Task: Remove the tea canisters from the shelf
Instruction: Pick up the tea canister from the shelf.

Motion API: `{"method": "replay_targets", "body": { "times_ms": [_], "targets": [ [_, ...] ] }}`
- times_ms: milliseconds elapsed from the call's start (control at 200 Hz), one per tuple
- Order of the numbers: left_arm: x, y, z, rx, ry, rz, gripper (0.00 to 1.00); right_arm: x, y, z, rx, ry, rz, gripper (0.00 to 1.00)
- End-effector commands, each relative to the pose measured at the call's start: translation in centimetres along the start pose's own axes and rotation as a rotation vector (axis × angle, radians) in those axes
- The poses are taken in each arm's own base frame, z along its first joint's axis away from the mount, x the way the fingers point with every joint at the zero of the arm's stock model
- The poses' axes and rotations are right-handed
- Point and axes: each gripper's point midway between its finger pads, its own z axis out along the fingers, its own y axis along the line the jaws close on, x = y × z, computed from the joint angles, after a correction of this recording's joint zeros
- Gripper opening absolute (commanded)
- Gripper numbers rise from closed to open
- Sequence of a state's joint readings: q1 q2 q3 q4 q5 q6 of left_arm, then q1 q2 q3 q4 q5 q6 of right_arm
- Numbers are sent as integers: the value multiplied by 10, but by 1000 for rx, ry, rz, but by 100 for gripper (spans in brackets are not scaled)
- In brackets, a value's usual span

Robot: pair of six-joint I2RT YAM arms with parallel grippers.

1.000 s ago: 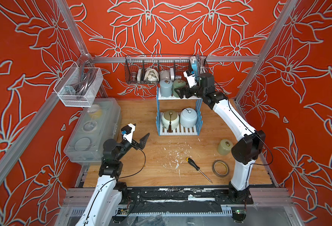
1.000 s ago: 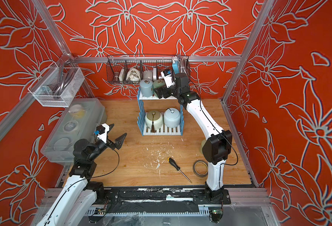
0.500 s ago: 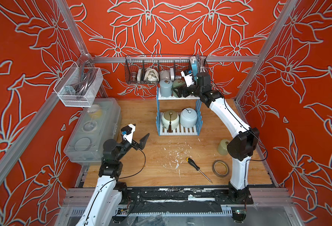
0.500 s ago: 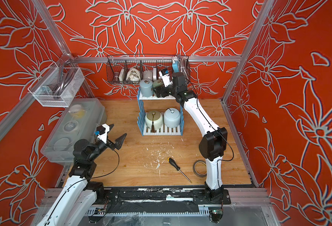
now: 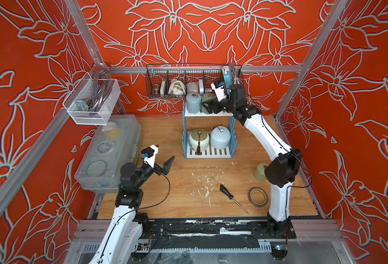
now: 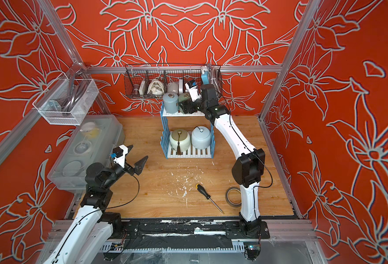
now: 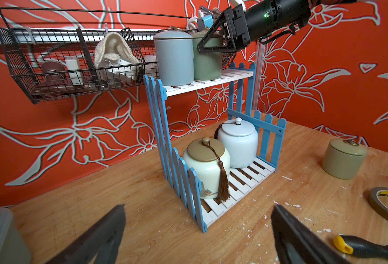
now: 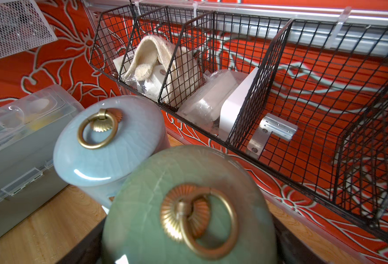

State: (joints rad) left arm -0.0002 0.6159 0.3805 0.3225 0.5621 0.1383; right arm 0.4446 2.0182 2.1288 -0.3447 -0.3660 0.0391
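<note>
The blue picket shelf [image 5: 184, 128] stands at the back of the table. Its top board carries a grey-blue canister [image 5: 193, 102] [image 8: 106, 141] and a sage green canister [image 7: 205, 64] [image 8: 165, 217]. My right gripper [image 5: 207, 106] [image 7: 209, 43] reaches in from the right, its fingers pressed against both sides of the green one just under the lid. On the lower board sit a cream tassel canister [image 5: 199, 140] and a pale blue-white canister [image 5: 220, 138]. A yellow-green canister [image 5: 259, 171] stands on the table by my right arm. My left gripper [image 5: 165, 152] [image 7: 198, 209] hovers open and empty, left of the shelf.
A black wire basket [image 5: 193, 84] of clutter hangs right behind the top tier. A clear mesh basket [image 5: 90, 102] hangs on the left wall above a lidded plastic box [image 5: 110, 150]. A screwdriver [image 5: 229, 197] and a tape roll [image 5: 258, 196] lie at the front right.
My right gripper has moved only slightly at the sage green canister and its jaws have narrowed around it. The left arm has stayed still.
</note>
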Motion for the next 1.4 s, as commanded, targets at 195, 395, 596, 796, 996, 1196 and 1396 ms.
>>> {"method": "replay_targets", "body": {
  "times_ms": [195, 395, 596, 796, 996, 1196, 1396],
  "targets": [
    [-7, -2, -2, 5, -20, 23, 99, -21, 2, -27, 52, -47, -17, 71],
    [-8, -3, -2, 6, -29, 29, 99, -28, 2, -48, 89, -71, -31, 69],
    [-10, -4, -3, 7, -40, 37, 99, -33, 3, -70, 118, -100, -40, 66],
    [-11, -6, -4, 15, -44, 41, 99, -35, 9, -97, 137, -132, -35, 65],
    [-10, -6, -4, 16, -41, 41, 99, -27, 14, -126, 154, -137, -21, 65],
    [-7, -5, -3, 14, -29, 32, 99, -2, 20, -159, 185, -146, 6, 64],
    [-2, -5, -1, 18, -14, 17, 99, 35, 22, -190, 229, -150, 34, 62]
  ]
}}
